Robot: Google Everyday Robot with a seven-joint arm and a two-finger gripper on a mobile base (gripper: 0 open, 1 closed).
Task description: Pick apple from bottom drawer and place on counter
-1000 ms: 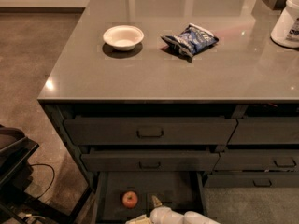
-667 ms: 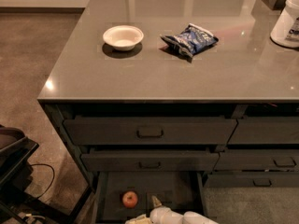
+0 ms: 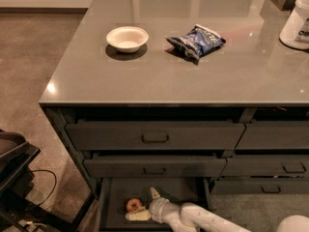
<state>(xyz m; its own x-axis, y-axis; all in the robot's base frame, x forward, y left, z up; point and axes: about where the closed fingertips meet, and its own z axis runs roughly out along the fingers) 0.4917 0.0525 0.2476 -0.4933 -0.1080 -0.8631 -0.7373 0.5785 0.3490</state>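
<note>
One apple (image 3: 133,205) lies left of middle on the floor of the open bottom drawer (image 3: 186,189). The pincer (image 3: 141,205) reaches into the drawer, released, fingers spread with the apple at their tips. Judged firm, light and smooth-skinned (it may roll), so grip across its widest girth.
</note>
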